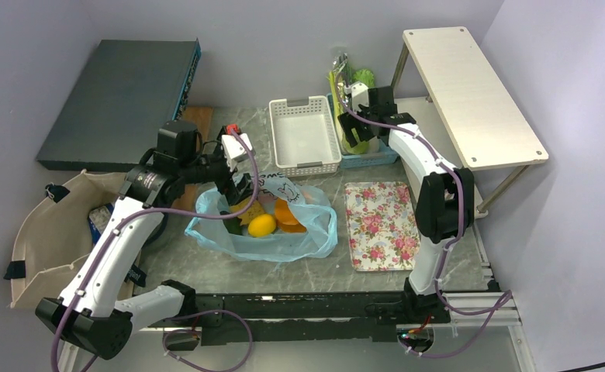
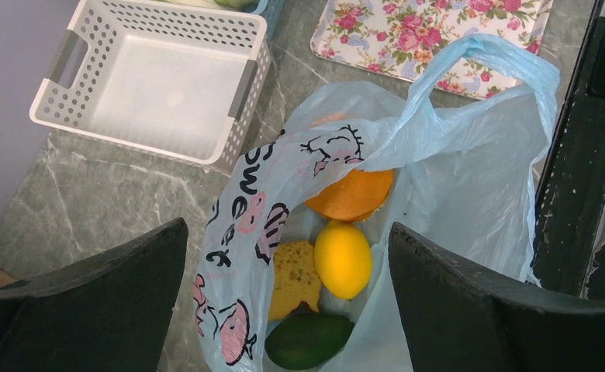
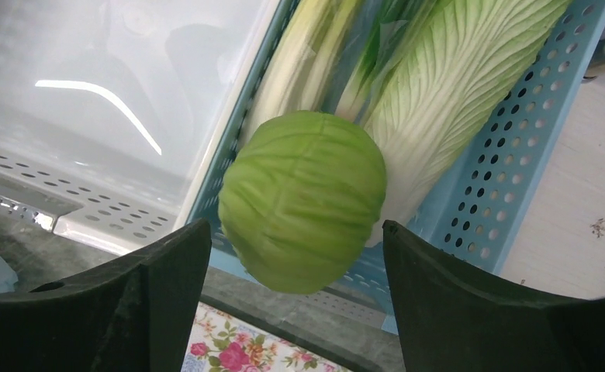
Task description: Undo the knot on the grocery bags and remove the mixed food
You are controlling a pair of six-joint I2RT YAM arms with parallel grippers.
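The light-blue plastic bag (image 1: 315, 232) lies open on the table, and no knot shows. In it are an orange doughnut (image 2: 354, 194), a yellow lemon (image 2: 343, 259), a brown bread slice (image 2: 293, 275) and a dark avocado (image 2: 309, 341). My left gripper (image 2: 284, 298) is open and empty just above the bag's mouth. My right gripper (image 3: 295, 229) is open at the blue basket (image 3: 509, 147), which holds napa cabbage (image 3: 454, 85) and green stalks (image 3: 299, 70). The round green cabbage (image 3: 303, 198) sits over the basket's near edge, free of my fingers. The beige tote (image 1: 47, 232) lies far left with a blue chip bag (image 1: 99, 218) inside.
A white basket (image 1: 305, 136) stands behind the blue bag, next to the blue basket (image 1: 377, 157). A floral tray (image 1: 381, 225) lies right of the bag. A white shelf (image 1: 470, 93) stands at the back right and a dark box (image 1: 121, 97) at the back left.
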